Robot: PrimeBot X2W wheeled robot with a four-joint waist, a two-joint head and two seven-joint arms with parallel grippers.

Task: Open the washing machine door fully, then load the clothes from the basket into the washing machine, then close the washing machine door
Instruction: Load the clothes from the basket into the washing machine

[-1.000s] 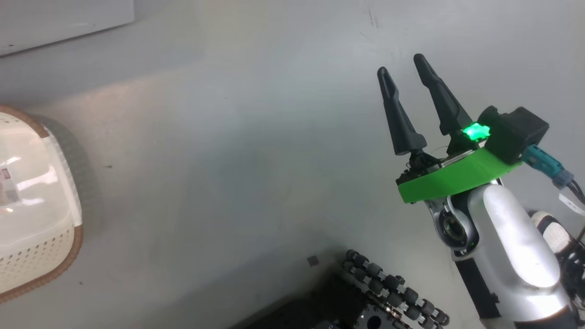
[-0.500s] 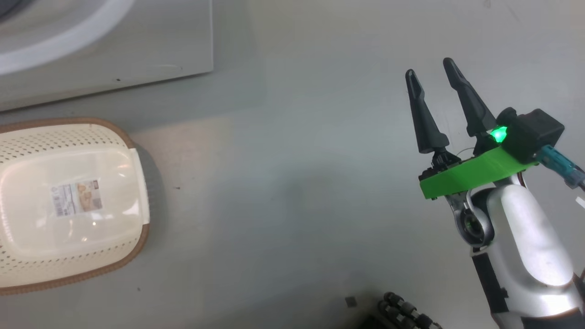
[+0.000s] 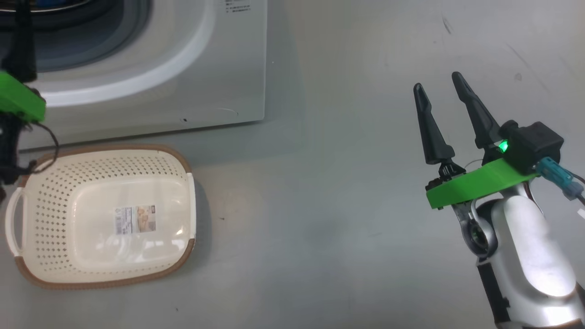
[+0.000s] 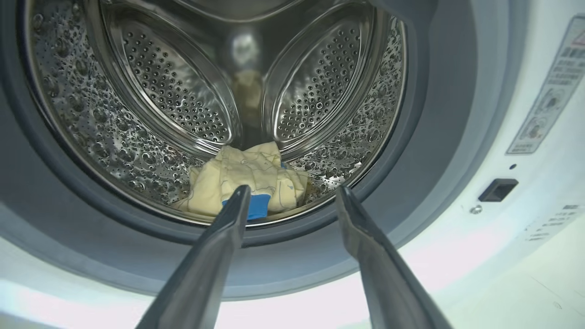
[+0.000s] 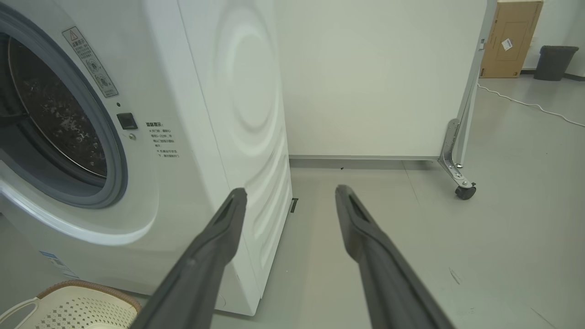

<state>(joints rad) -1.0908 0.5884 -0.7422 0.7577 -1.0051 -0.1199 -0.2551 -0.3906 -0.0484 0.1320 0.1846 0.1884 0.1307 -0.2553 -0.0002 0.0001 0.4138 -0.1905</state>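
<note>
Floor [image 3: 320,205]: smooth pale grey, matte, with a few dark scuffs and specks. It runs unbroken from the machine out into the room.

Washing machine [image 3: 183,91]: a white box standing on the floor at the upper left of the head view. Its round opening is uncovered. A grey rubber seal [image 4: 434,114] rings the steel drum [image 4: 137,114], which is perforated and wet-looking.

Clothes [image 4: 247,183]: a pale yellow bundle with a bright blue patch, lying on the bottom of the drum near its front lip.

Basket [image 3: 59,183]: cream, perforated, with a brown rim. It sits on the floor just in front of the machine, not touching it. The label sticker [image 3: 135,219] on its bottom is in plain sight.

Left gripper [image 4: 292,189]: the fingers are spread wide and hold nothing. They point into the drum mouth, and the tips are short of the clothes.

Right gripper [image 3: 437,81]: the fingers are spread and hold nothing. It hangs over bare floor, well apart from the basket and to the right of the machine.

Room, from the right wrist view: a white partition panel [image 5: 374,77] stands behind the machine on a metal leg with a black caster [image 5: 465,191]. Beyond it are a cardboard box [image 5: 512,39], a dark bin [image 5: 555,61] and a white cable [image 5: 525,103] trailing on the floor.
</note>
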